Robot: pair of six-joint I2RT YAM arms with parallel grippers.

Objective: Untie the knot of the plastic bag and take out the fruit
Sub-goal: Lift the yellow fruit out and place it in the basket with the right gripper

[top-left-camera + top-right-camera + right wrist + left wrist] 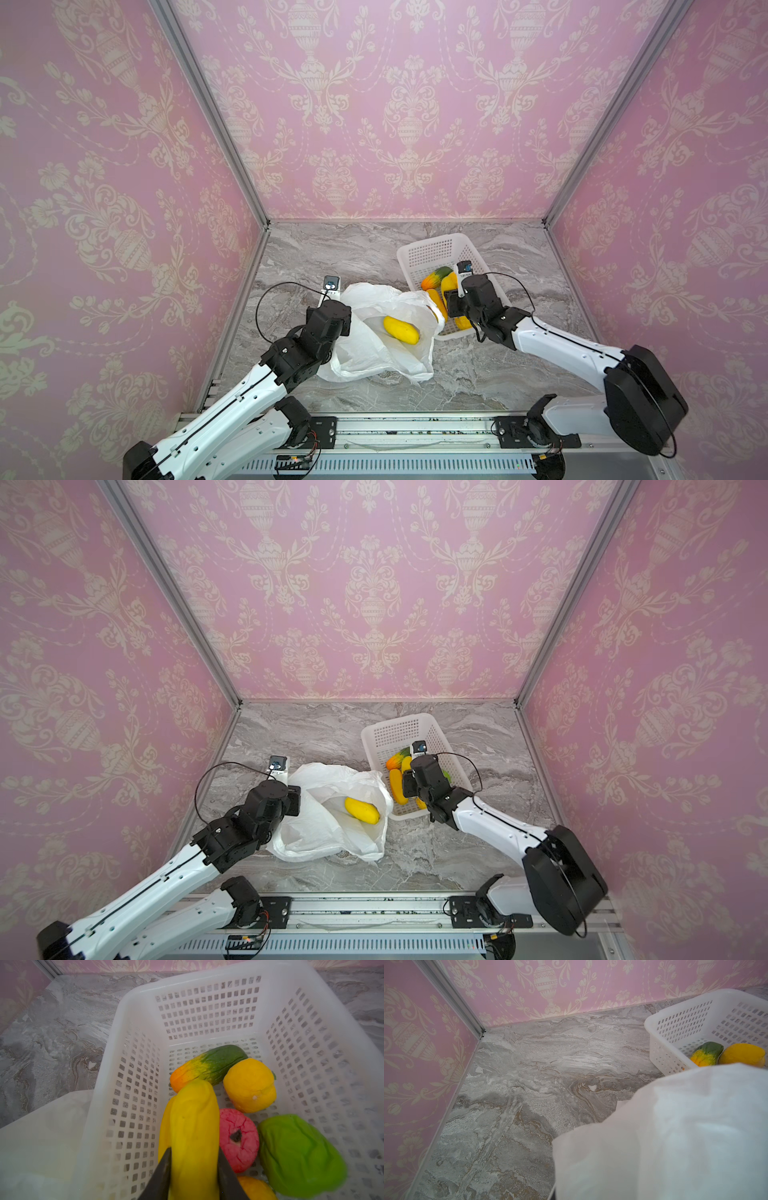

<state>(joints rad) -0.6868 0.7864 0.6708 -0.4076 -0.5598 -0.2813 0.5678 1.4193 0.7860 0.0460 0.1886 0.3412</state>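
With the left pincer [341, 303] closed, seemingly on the rim of the bag [374, 353] at centre frame to prop its mouth open around one yellow fruit [401, 329], the right pincer [194, 1151] grips a long fruit [193, 1115] down in the basket [207, 1012], right of centre, apparently to deposit it.

grey marble-look tabletop [332, 257], two things sitting on it: crinkly white plastic bag [365, 353], and a white perforated basket [432, 253] right beside it
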